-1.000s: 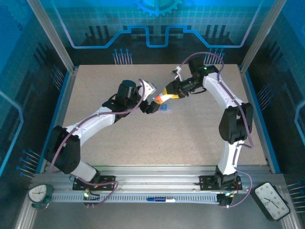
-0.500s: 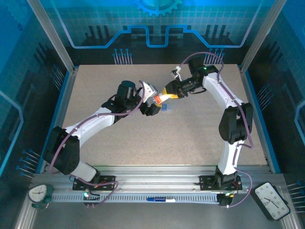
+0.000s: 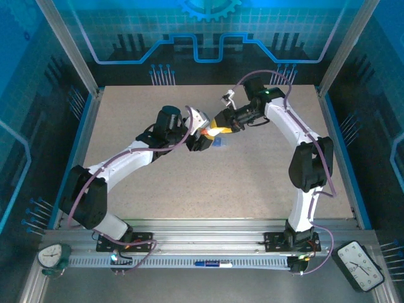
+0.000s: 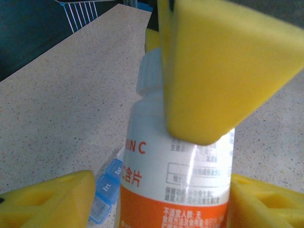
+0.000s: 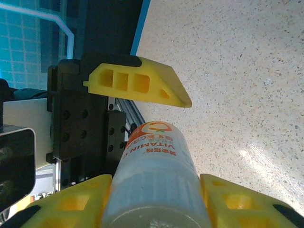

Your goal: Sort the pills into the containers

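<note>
Right gripper (image 5: 156,186): yellow foam pads pressed onto both sides of the white ribbed cap of a white-and-orange plastic bottle (image 4: 180,166), pinching it.
Left gripper (image 4: 164,202): jaws spread either side of the bottle's orange lower body, with one pad at its edge and the other apart from it.
Pill box: small translucent blue rectangular pill box (image 4: 107,187) on the speckled beige table (image 4: 61,109), just beneath the bottle.
Count: two grippers, one bottle, one pill box.

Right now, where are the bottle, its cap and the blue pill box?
bottle (image 4: 175,175), left wrist view, on its white label.
cap (image 4: 149,73), left wrist view, on its side.
pill box (image 4: 107,190), left wrist view, on a blue lid.
</note>
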Tool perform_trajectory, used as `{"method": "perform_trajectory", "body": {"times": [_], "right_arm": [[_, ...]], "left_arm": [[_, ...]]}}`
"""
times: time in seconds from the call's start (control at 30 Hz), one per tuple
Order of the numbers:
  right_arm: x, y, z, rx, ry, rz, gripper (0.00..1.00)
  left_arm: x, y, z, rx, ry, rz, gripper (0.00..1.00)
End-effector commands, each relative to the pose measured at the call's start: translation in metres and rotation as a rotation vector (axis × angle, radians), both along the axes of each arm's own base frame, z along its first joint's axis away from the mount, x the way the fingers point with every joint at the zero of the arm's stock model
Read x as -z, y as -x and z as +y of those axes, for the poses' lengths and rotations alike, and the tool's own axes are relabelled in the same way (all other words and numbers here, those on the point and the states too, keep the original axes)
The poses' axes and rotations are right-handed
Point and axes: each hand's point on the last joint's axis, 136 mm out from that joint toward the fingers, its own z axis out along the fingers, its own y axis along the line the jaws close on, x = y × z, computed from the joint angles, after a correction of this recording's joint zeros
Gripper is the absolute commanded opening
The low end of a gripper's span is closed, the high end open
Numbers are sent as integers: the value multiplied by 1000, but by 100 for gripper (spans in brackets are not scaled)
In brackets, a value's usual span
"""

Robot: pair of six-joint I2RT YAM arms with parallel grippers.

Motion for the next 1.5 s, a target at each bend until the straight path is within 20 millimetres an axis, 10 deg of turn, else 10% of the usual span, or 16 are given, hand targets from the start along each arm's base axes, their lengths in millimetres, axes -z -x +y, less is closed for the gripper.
{"method": "perform_trajectory", "body": {"times": [0.0,0.5,1.03,1.2,1.47], "right_arm": [[-21,11,4,-21,-49,-21,36],[-22,13,5,-21,-54,-21,35],[-21,14,7,-20,-52,-21,37],[-25,3,-1,27,-61,-32,64],[-43,-6,-38,157,-149,-69,77]], "left_arm": [[-6,-2,-4,27,14,2,64],[-1,-4,-3,13,18,20,61],[-10,-10,-8,5,48,46,24],[-23,-20,0,-59,98,54,0],[-47,-32,22,-134,195,38,0]]}}
